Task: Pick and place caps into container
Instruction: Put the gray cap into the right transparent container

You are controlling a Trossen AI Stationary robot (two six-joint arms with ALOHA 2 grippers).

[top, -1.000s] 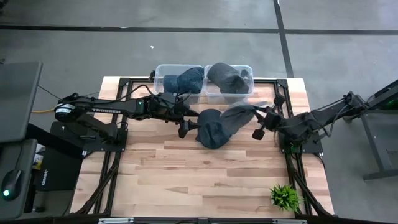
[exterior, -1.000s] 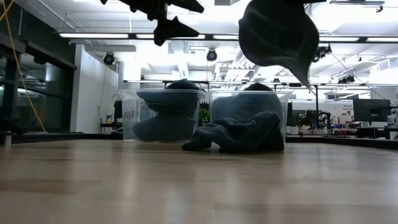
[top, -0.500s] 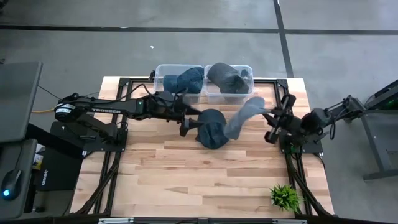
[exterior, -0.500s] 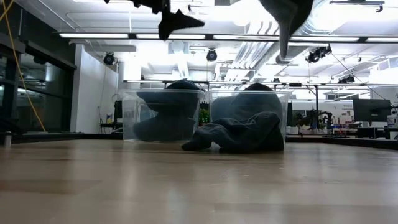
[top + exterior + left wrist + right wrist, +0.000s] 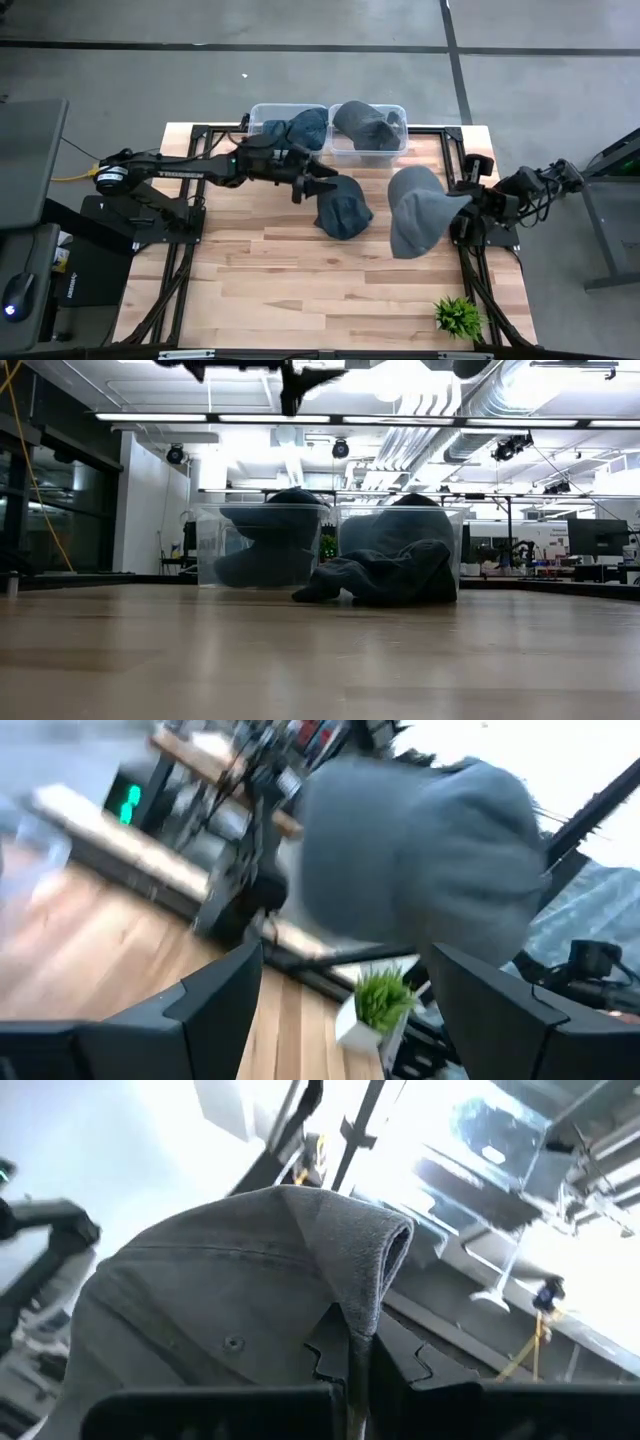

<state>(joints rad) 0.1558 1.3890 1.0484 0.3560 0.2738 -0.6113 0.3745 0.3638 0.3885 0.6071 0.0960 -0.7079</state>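
Note:
My right gripper [image 5: 457, 208], near the table's right edge, is shut on a slate grey cap [image 5: 414, 222] that hangs in the air. A dark cap [image 5: 343, 209] lies on the table in front of two clear containers [image 5: 262, 112], a little short of them. Each container holds a cap: a blue one [image 5: 300, 128] and a grey one [image 5: 362, 124]. My left gripper [image 5: 318, 180] hovers open above the dark cap's far left side, touching nothing. In the left wrist view its fingers [image 5: 215, 1000] face the lifted grey cap [image 5: 420, 860]. My right gripper pinches a raised fold of the grey cap's cloth [image 5: 356, 1320] between its two shut fingers. The fingers come from the table's right side, slanting upward. The cap is lifted clear of the table and spreads out ahead of the fingers, toward the table's middle.
A small green plant [image 5: 458, 316] stands at the near right corner. Black frame rails [image 5: 470, 270] run along the table's left and right sides. Bare wood [image 5: 300, 290] lies across the near half of the table.
My right gripper has drawn back toward the table's right edge and tipped upward, still shut. The grey cap has gone with it, away from the dark cap, and has risen out of the low view's top. My left gripper has shifted toward the far edge and turned.

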